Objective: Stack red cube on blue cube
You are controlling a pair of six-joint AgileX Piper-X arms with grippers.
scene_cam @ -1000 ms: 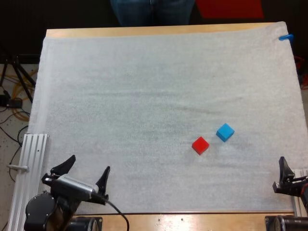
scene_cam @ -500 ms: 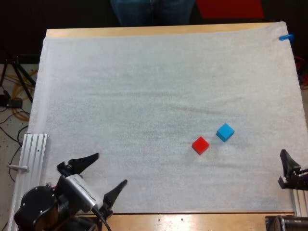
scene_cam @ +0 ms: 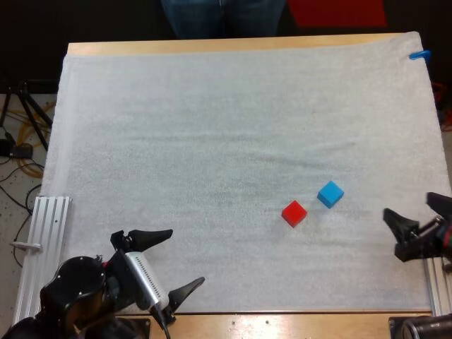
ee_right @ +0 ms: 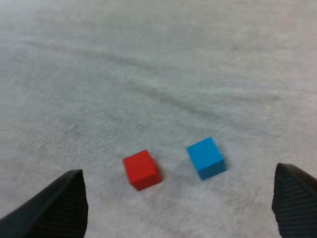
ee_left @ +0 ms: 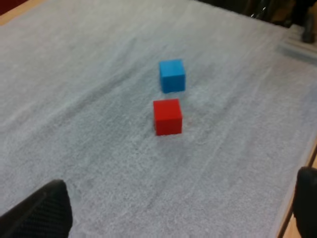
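Observation:
The red cube [scene_cam: 294,212] rests on the white mat [scene_cam: 212,141], right of centre, and the blue cube [scene_cam: 330,193] lies just beyond it to the right, a small gap between them. My left gripper [scene_cam: 179,263] stands open near the mat's front left, turned toward the cubes. At the right edge my right gripper [scene_cam: 417,212] is open too, level with the cubes. From the left wrist, the red cube [ee_left: 167,116] is nearer and the blue cube [ee_left: 172,75] behind it. Ahead of my right fingers lie the red cube [ee_right: 141,169] and blue cube [ee_right: 206,157], side by side.
An aluminium rail [scene_cam: 39,240] runs along the table's left front edge. A person's legs [scene_cam: 224,15] stand beyond the far side. The wooden table edge [scene_cam: 282,321] borders the mat in front.
My left gripper has swung clockwise, turning toward the cubes. My right gripper has moved in from the right edge and turned toward the cubes. Both cubes stayed put.

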